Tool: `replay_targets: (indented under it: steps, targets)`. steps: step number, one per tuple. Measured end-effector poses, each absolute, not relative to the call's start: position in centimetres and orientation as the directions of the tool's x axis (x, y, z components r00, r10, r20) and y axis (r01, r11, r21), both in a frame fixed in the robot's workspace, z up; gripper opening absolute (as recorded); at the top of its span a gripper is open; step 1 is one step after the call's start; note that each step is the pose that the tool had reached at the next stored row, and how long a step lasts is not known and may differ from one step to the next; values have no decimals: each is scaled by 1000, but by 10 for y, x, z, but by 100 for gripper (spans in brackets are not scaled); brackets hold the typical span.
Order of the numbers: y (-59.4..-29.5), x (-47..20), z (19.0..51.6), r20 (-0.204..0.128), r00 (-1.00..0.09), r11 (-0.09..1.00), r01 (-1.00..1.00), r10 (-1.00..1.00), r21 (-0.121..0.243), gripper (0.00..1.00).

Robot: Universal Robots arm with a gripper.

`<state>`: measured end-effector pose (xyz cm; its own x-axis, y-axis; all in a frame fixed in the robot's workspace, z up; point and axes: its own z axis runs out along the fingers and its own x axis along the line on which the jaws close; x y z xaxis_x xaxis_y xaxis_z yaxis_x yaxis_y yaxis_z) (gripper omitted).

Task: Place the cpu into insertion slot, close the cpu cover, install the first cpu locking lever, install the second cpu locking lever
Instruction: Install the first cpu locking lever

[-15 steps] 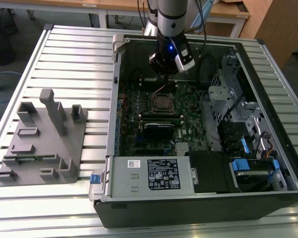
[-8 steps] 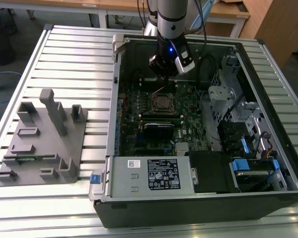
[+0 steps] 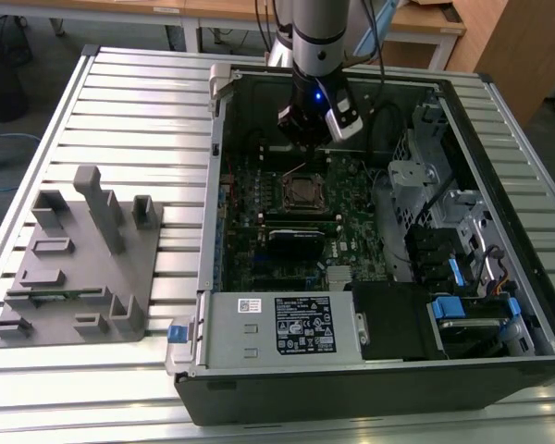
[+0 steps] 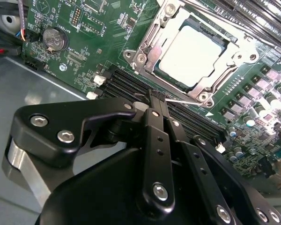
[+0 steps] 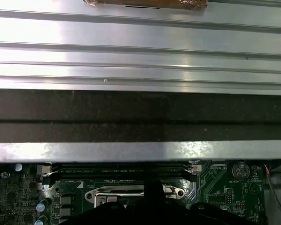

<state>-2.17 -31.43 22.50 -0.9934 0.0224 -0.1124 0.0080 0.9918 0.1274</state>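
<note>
Exterior view gives us the open computer case (image 3: 370,393) and its motherboard (image 3: 356,208). In the second wrist view the cpu (image 4: 192,49) sits in the insertion slot (image 4: 174,78) under the lowered cpu cover (image 4: 236,54). The gripper (image 4: 155,96), fingers pressed together, is just beside a thin locking lever (image 4: 183,100). We judge lever installation is in hand, and it calls for a steady push. The power-supply label (image 3: 301,324) is too small for us to read.

Nothing printed is clear enough to read. A black label (image 3: 303,325) with white lines of text and small symbols sits on the side of the grey power supply box (image 3: 224,344). A small white sticker (image 3: 250,305) lies just beside it, toward the exterior view's left. In the second wrist view, tiny white lettering runs across the green circuit board (image 4: 107,37). The round coin battery (image 4: 54,38) there carries faint stamped marks that are also illegible.
</note>
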Motion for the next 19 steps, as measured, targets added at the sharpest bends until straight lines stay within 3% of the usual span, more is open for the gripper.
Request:
replay_targets:
  steps: [19]
  targets:
    - [-310,-26,222,-121,-992,992,7,23,129,11]
